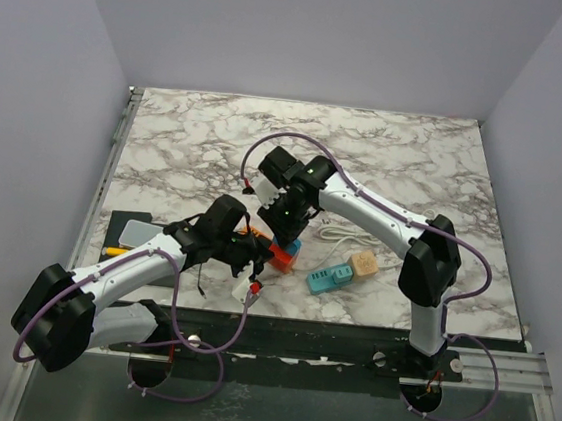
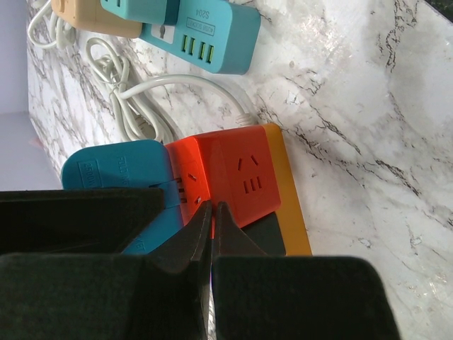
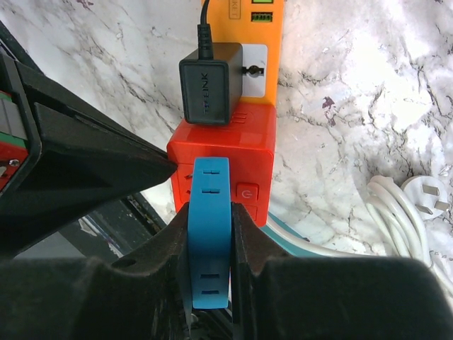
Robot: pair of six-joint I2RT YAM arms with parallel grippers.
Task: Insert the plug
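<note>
While left tool (image 2: pixel 212 207) is pinched empty, right tool (image 3: pixel 211 211) clamps blue plug (image 3: pixel 211 185), lengthwise toward red cube (image 3: pixel 228 138).

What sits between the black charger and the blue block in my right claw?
The red socket cube lies between the black charger and the blue block; the right wrist view shows it.

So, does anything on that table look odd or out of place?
Nothing is spilled or broken. Only the white cord, right of the red socket cube, looks untidy: it lies loosely coiled on the marble, its plug connected to nothing.
</note>
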